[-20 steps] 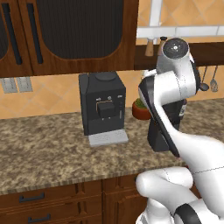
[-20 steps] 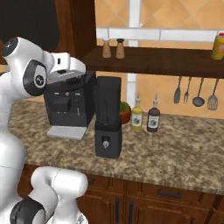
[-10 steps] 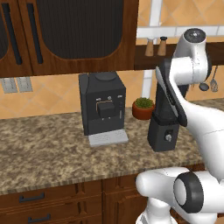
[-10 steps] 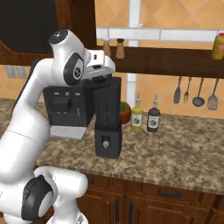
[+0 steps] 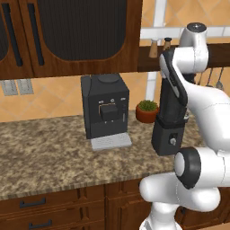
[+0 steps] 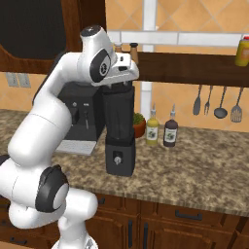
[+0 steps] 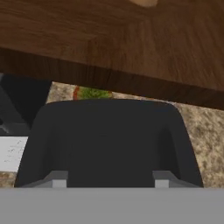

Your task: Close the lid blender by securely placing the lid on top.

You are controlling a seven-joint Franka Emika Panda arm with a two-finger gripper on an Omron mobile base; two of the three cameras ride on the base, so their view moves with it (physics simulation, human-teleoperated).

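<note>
- The white arm's hand, which a second ago hung out in front of the tall black blender with its dark tapered jar (image 6: 120,127), has swung up and over it and now sits right above the jar's top.
- The gripper (image 6: 119,85) now points down at the jar's mouth.
- The arm's upper links have risen and straightened beside the blender, in front of much of the jar in the left base view.

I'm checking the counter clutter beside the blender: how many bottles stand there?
2: a yellowish bottle just right of the potted plant, and a dark bottle right of it, both against the wall. The arm may hide others.
</note>
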